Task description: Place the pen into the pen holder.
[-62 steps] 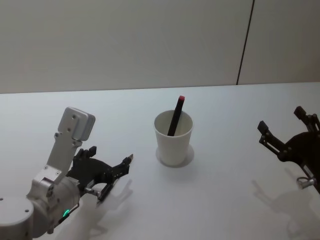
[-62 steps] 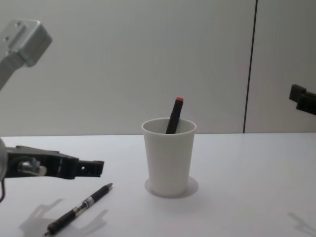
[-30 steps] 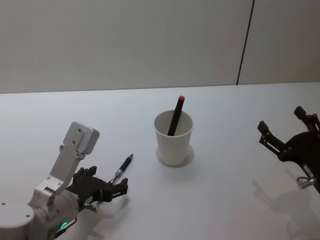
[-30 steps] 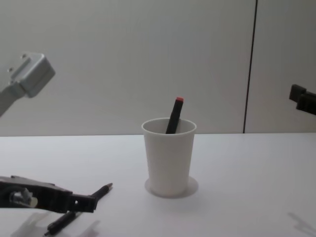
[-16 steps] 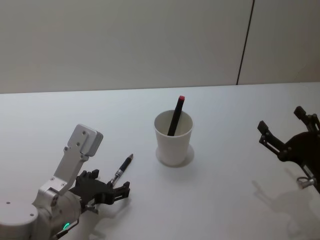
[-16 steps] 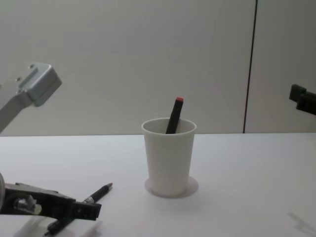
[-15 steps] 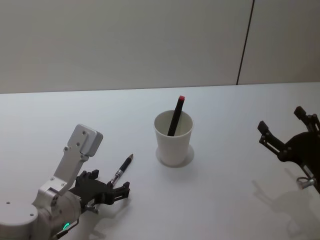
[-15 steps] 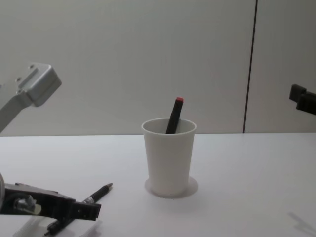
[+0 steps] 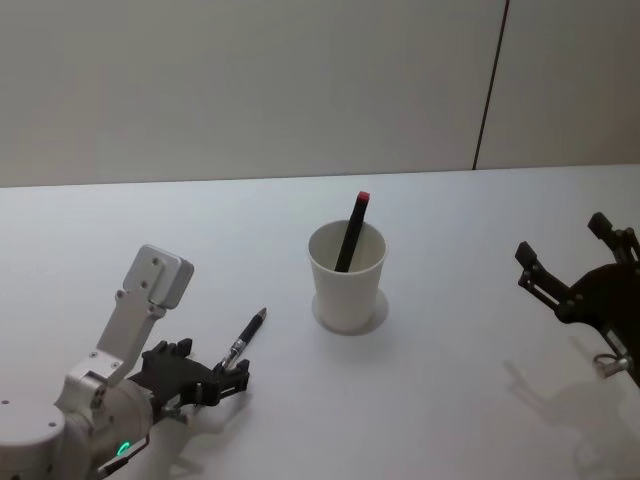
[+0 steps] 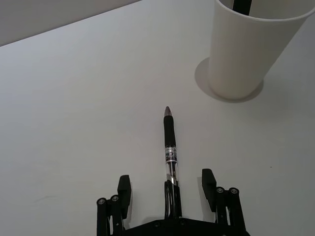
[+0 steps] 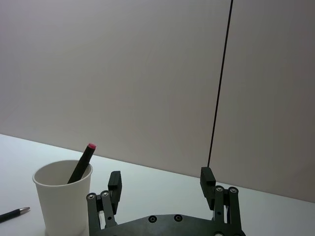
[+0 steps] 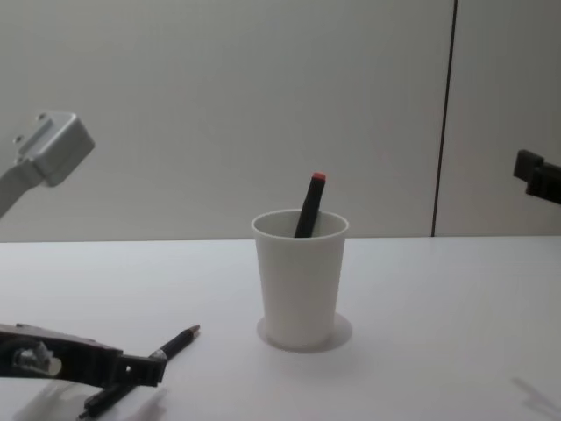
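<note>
We see the pen [image 9: 247, 335] lying flat on the white surface [image 9: 450, 350], near and to the left of the pen holder [image 9: 347, 275] and well apart from it. Its silver tip points far and slightly right. The pen is black with a clear section along its barrel.

The left claw [image 9: 228, 380] is low over the surface at the near left, at the pen's rear end. In the left wrist view, its two fingers [image 10: 124, 183] are spread wide, one on each side of the barrel and not touching it, and the pen's back end runs in under the claw's body. So this claw is open and grips nothing.

The pen holder, a white paper cup, stands upright near the middle of the surface. A dark pen with a red cap [image 9: 354, 228] leans inside it, its top rising above the rim.

The right claw [image 9: 562, 238] hangs above the surface at the far right side of the scene, well apart from the cup. Its fingers [image 11: 114, 181] are spread apart and it is empty.
</note>
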Tool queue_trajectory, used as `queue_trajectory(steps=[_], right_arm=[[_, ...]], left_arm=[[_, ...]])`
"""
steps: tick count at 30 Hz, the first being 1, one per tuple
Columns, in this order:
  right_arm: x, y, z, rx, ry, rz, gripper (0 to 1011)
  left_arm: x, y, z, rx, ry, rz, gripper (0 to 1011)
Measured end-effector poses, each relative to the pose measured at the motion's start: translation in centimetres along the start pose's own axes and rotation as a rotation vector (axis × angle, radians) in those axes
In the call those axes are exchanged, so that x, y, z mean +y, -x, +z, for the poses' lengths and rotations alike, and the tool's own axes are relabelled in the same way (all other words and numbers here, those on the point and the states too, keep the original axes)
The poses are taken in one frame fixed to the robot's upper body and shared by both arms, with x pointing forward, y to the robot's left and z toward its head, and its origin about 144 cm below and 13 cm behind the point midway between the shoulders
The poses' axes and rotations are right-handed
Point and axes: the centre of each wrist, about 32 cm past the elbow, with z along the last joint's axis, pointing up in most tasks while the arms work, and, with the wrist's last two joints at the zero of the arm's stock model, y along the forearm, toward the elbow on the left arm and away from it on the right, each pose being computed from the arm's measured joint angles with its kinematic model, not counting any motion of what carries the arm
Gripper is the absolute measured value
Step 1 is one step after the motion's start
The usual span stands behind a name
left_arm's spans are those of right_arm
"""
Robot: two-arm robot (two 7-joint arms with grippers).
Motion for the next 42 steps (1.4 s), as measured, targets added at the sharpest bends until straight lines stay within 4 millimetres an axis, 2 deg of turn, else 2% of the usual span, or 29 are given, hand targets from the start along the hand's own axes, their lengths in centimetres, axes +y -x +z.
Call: queue_trajectory(steps=[6, 25, 42], right_arm=[[0.0, 0.0, 0.0, 0.000, 0.000, 0.000, 1002], [0.0, 0.0, 0.0, 0.000, 0.000, 0.000, 1002], [0.0, 0.0, 0.0, 0.000, 0.000, 0.000, 1002]], left_arm=[[0.1, -0.3, 0.0, 0.011, -0.001, -0.001, 809], [0.0, -0.3, -0.7, 0.029, -0.032, -0.016, 190], [-0.1, -0.1, -1.1, 0.040, -0.039, -0.029, 170]])
